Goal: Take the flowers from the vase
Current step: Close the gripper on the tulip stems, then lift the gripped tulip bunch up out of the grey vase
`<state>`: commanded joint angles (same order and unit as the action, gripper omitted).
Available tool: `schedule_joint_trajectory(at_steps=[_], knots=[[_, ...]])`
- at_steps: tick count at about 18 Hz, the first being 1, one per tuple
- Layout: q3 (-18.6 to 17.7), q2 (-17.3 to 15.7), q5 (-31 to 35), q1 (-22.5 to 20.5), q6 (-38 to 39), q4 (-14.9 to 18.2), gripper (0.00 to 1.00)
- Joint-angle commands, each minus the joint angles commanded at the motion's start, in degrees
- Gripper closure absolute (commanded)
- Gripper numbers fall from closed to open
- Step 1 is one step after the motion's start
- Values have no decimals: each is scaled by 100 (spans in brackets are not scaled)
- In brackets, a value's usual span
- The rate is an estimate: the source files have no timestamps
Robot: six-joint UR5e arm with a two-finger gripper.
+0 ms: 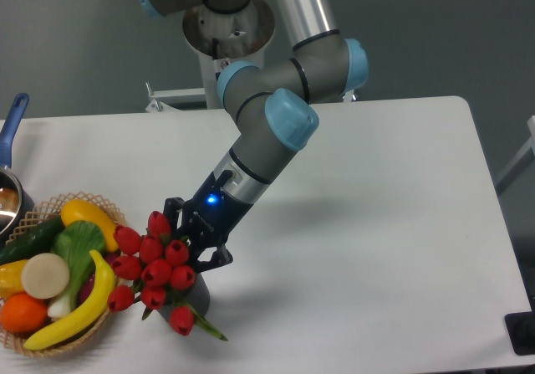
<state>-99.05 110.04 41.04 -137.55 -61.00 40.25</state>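
A wicker basket (25, 221) of fruit and vegetables sits beside a blue-handled pot (12, 123) on the white table (376, 223).

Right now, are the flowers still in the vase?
In: the flowers sit atop the dark vase, gripper at them.

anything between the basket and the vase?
In the fixed camera view, only the flowers overhang that gap between basket and vase; nothing else shows there.

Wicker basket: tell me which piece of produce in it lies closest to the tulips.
The banana, long, yellow and curved along the wicker basket's right edge; its upper end nearly reaches the flowers. Most of the other produce sits further left.
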Motion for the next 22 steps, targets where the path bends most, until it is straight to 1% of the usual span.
schedule_joint_trajectory(at_steps=[3,5,9,13,15,17,22], knots=[[-18,-62,-96,-61,17,0,68],[17,-176,-123,-123,227,0,68],[44,-351,-579,-298,693,0,68],[131,-562,-799,-456,1115,0,68],[175,-580,-931,-466,1283,0,68],[263,-598,-949,-466,1423,0,68],[649,-598,-949,-510,1977,0,68]])
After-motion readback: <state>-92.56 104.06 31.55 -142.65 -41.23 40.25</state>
